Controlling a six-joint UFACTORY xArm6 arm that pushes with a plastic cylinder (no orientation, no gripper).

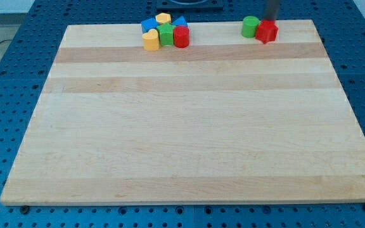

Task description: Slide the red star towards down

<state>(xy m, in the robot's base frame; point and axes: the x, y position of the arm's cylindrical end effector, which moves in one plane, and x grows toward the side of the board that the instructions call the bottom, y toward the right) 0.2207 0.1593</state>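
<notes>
The red star (pixel 267 31) lies near the board's top edge, right of centre, touching a green round block (pixel 250 26) on its left. My rod comes down from the view's top, and my tip (pixel 270 20) sits just above the red star, at its top edge, touching or nearly touching it.
A cluster of blocks sits at the top edge left of centre: a blue block (pixel 149 25), a yellow hexagon (pixel 163 18), a blue block (pixel 180 23), a yellow block (pixel 150 40), a green block (pixel 166 35) and a red cylinder (pixel 181 37). The wooden board (pixel 189 126) lies on a blue perforated table.
</notes>
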